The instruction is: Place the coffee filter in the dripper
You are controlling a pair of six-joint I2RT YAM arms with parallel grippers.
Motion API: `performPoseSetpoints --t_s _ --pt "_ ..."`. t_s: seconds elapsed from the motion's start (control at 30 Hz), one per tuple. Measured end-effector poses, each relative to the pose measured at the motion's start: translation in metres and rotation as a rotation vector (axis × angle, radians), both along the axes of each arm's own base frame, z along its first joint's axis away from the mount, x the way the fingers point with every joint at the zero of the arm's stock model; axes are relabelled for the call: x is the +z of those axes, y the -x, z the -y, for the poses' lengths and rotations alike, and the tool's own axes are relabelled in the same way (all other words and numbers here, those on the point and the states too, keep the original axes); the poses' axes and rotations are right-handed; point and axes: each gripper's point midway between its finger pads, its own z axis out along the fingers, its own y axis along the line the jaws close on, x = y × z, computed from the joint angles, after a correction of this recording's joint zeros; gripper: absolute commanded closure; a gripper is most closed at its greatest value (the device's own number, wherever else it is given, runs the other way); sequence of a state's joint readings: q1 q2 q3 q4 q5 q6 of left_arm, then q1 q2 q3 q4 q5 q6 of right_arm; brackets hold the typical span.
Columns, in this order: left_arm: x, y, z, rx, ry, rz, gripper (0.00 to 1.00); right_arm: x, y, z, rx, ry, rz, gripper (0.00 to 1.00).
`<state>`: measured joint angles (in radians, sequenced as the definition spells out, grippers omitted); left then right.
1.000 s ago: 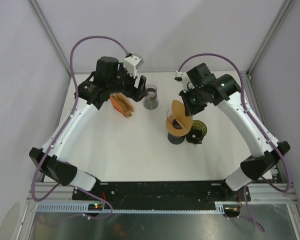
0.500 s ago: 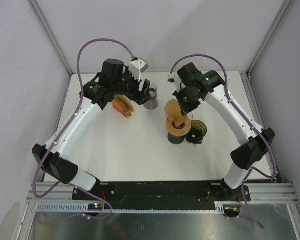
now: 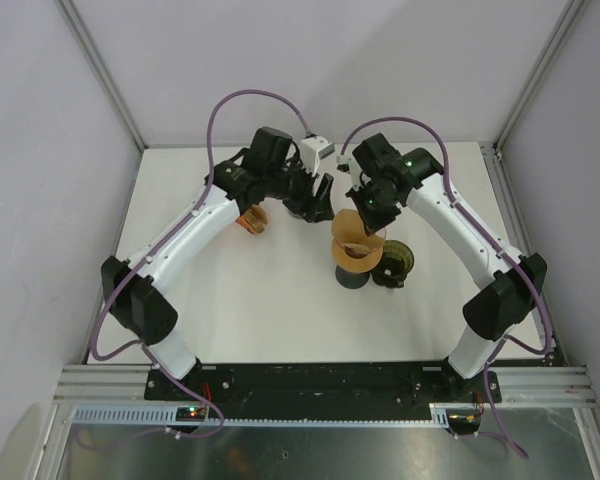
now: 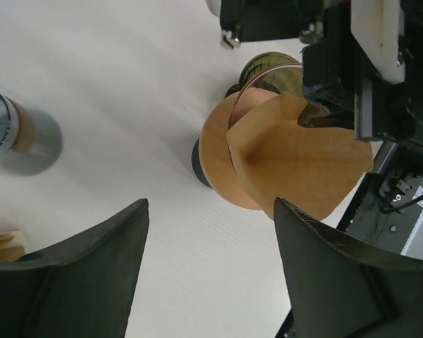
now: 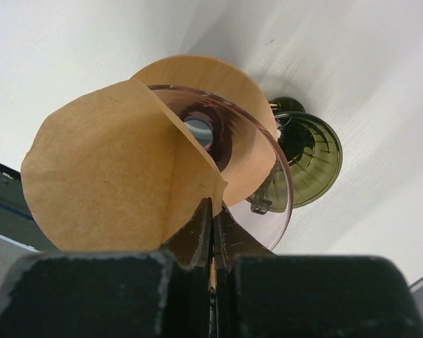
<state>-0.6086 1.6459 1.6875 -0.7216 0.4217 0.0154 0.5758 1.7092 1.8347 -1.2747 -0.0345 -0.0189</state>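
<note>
Right gripper (image 5: 211, 211) is pinched tight on the paper filter (image 5: 120, 169) at the glass dripper (image 5: 268, 204)'s rim, while left gripper (image 4: 210, 208) gapes wide, empty.

The tan paper coffee filter (image 5: 120, 169), folded into a cone, is hanging pinched by one edge in the closed right pincer (image 5: 211, 211), fanning out partly over the rim of the pink-tinted glass dripper (image 5: 243, 151), which is standing upright just beyond the fingertips.
</note>
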Motion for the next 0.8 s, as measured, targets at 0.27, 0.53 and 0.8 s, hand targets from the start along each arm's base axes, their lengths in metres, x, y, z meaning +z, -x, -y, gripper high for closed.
performPoseSetpoints --t_s 0.27,0.53,0.8 --pt "-0.013 0.001 0.013 -0.008 -0.001 -0.057 0.43 -0.003 -0.001 0.002 -0.010 -0.008 0.014 1.00" --pt "-0.024 0.006 0.024 -0.033 -0.008 -0.087 0.56 0.005 -0.004 0.003 -0.026 -0.030 0.053 0.67" --pt "-0.027 0.007 0.026 -0.038 -0.013 -0.093 0.59 0.020 -0.010 0.006 -0.047 -0.055 0.122 0.44"
